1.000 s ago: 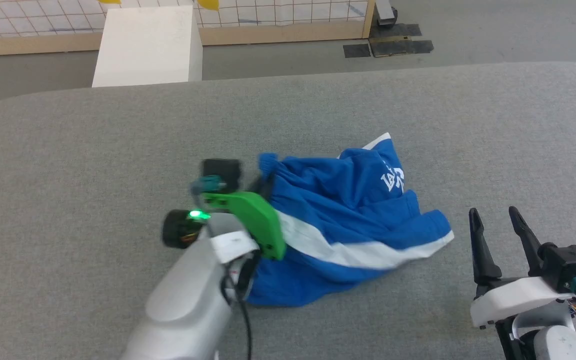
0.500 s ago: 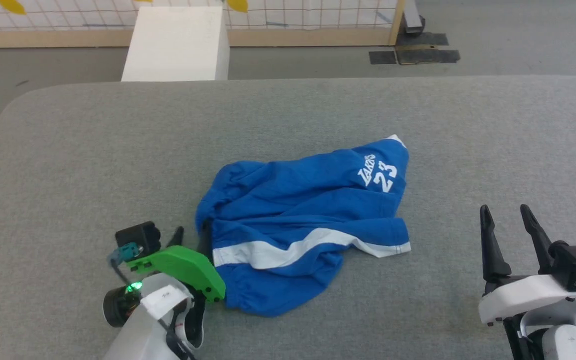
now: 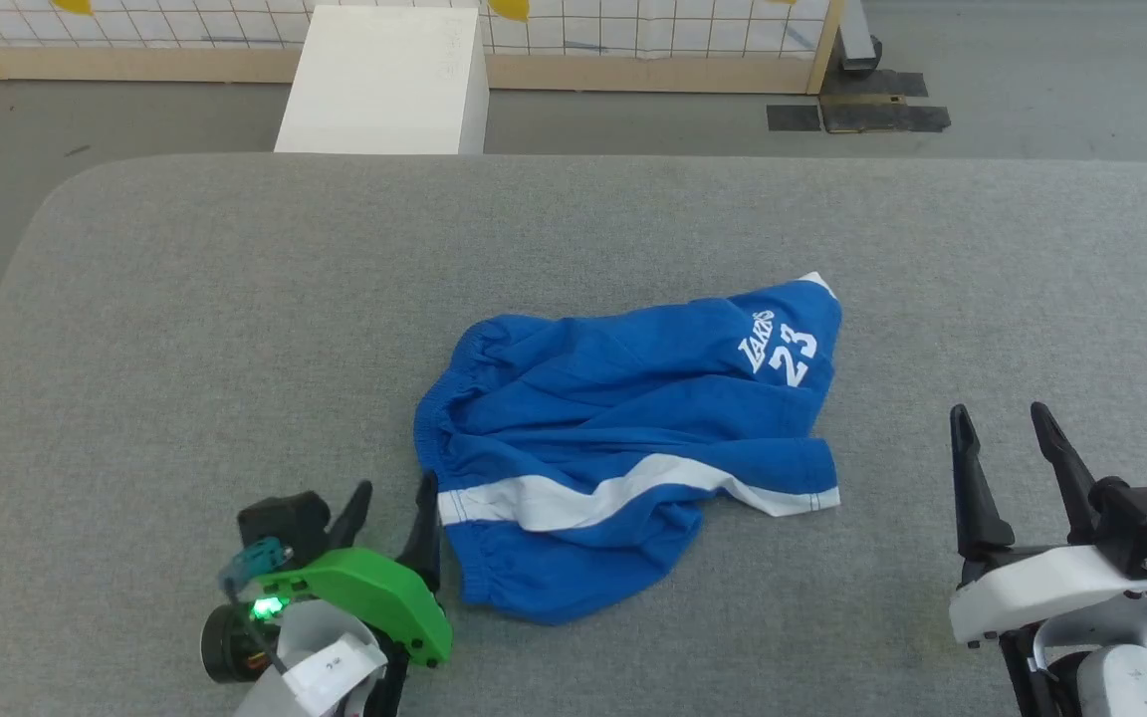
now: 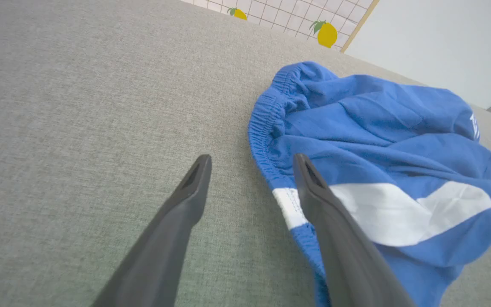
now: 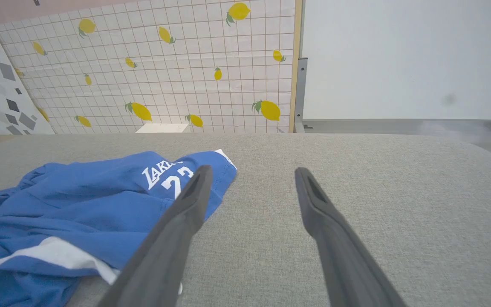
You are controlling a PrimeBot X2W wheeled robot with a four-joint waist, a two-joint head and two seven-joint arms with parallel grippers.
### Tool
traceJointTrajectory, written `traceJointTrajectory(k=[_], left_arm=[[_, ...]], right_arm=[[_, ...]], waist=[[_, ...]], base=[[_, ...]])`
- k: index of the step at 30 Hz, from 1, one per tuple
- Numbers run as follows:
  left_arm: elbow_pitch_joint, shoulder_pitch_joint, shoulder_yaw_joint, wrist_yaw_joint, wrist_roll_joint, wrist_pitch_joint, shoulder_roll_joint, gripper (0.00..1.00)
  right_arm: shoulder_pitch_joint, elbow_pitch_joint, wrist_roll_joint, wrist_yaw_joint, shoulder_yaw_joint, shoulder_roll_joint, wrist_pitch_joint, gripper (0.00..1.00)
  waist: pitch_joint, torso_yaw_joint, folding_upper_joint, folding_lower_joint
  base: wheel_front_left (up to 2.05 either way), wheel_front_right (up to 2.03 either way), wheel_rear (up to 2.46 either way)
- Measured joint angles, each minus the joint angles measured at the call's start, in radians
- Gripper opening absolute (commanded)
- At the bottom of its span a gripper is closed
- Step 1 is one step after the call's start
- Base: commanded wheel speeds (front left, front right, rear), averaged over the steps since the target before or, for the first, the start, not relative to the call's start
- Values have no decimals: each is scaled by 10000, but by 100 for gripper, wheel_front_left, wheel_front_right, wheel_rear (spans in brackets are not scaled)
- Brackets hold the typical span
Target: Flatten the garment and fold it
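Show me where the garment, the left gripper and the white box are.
garment (image 3: 633, 418): head view, blue fabric at its middle.
left gripper (image 3: 395, 483): head view, midway between its fingertips.
white box (image 3: 384, 80): head view, its top face.

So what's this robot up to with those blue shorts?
It is meant to flatten and fold the blue shorts, which lie rumpled and only partly spread out on the grey padded table. The left claw is open right at the waistband, with one finger over the edge of the cloth, gripping nothing. The right claw is open too, off to the other side of the shorts and clear of them. No neat fold has been made yet.
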Motion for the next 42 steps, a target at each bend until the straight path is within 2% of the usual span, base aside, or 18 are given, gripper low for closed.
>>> traceJointTrajectory(k=[8,15,17,18,19,25,28,33,37,42], left_arm=[[230,-505,-811,21,121,2508,456,100],[251,-1072,-1290,224,397,4335,823,100],[107,-1143,-1413,224,399,4696,897,43],[19,-1166,-1461,222,405,4811,945,24],[-46,-1186,-1501,221,408,4941,988,0],[-485,-1171,-1666,86,339,5242,1081,0],[-656,-1137,-1624,117,410,4926,1110,0],[-1068,-1001,-1354,439,499,4057,1097,0],[-1386,-601,-1287,568,481,3739,1035,0],[-1572,-371,-1310,631,395,3647,915,0]], right_arm=[[-1,8,15,0,121,0,73,100],[-2,27,86,0,201,0,73,100],[-3,35,88,0,201,0,71,100],[-3,40,88,0,199,-2,71,100],[-3,46,88,0,201,-2,71,100],[-5,123,98,0,196,-2,69,100],[-5,138,90,0,209,-4,69,100],[-4,134,40,0,757,-12,332,100],[-2,276,21,0,1616,4,1271,100],[-81,792,-134,0,2042,13,2968,100]], waist=[[19,-126,0,0],[107,-343,0,0],[139,-397,0,0],[158,-422,0,0],[175,-446,0,0],[219,-521,0,0],[195,-496,0,0],[113,-409,0,0],[57,-295,0,0],[56,-91,0,0]], base=[[0,0,0],[0,0,0],[0,0,0],[0,0,0],[0,0,0],[0,0,0],[0,0,0],[0,0,0],[0,0,0],[0,0,0]])
